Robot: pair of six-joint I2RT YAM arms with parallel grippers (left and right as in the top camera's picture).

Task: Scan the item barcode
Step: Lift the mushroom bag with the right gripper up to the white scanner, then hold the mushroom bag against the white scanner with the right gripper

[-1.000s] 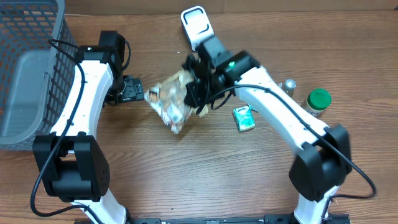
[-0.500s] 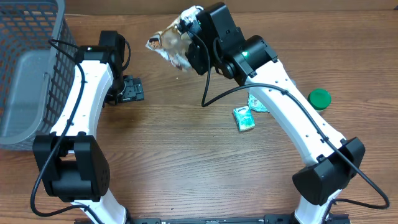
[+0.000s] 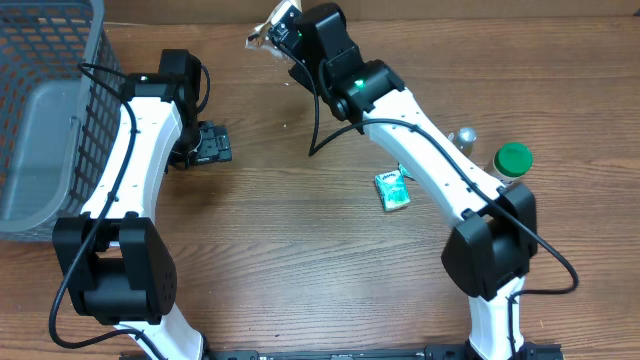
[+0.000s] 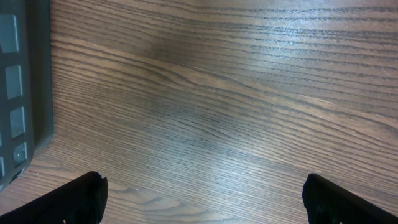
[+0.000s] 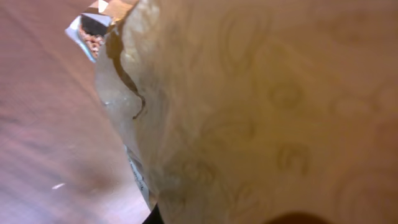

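Right pincer (image 3: pixel 288 34) is clamped tight on a crumpled, pale printed snack packet (image 3: pixel 268 22), holding it apparently raised off the wood at the far edge of the brown wooden tabletop (image 3: pixel 300 260). In the right wrist view the packet (image 5: pixel 249 112) fills nearly everything. Left pincer (image 3: pixel 210 146) hangs with its jaws spread fully and nothing between them, low over bare wood just beside the grey plastic mesh basket (image 3: pixel 40 100). Smaller items lie well apart from the packet on the right side: a bottle with a round green lid (image 3: pixel 513 158), then a small green-and-white box (image 3: pixel 392 190). Which face of the packet carries the barcode cannot be told. The packet is probably very light, soft and slippery. Its film likely buckles readily, which could wrinkle the barcode panel. A hold on a sealed seam or corner, away from the printed code, likely suits it best, with gentle pressure since the contents may crush.
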